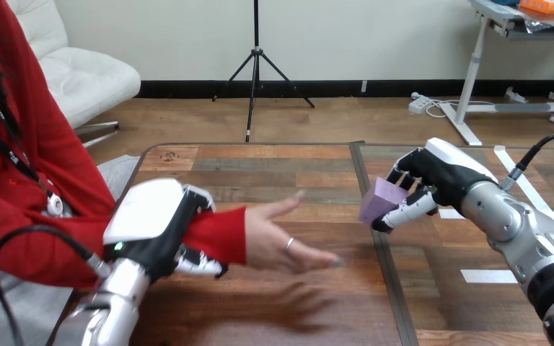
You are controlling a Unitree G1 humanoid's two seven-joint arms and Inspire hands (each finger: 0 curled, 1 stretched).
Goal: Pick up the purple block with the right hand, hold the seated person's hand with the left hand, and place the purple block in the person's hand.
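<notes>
wooden table [274, 155]; purple block [381, 202] near person's hand [278, 241]

Between the purple block [382, 202], held in the right hand [440, 173], and the person's hand [285, 241] lies a bare stretch of table [274, 162] with nothing standing on it. The table's far side is bare too. On the left, the way is blocked by the red sleeve [220, 234] and the left hand [151, 223], which seems wrapped round the wrist. White tape strips [487, 276] lie flat at the right.

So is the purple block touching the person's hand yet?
Apart. The head view shows bare table between the purple block, pinched in the right hand, and the person's hand.
</notes>
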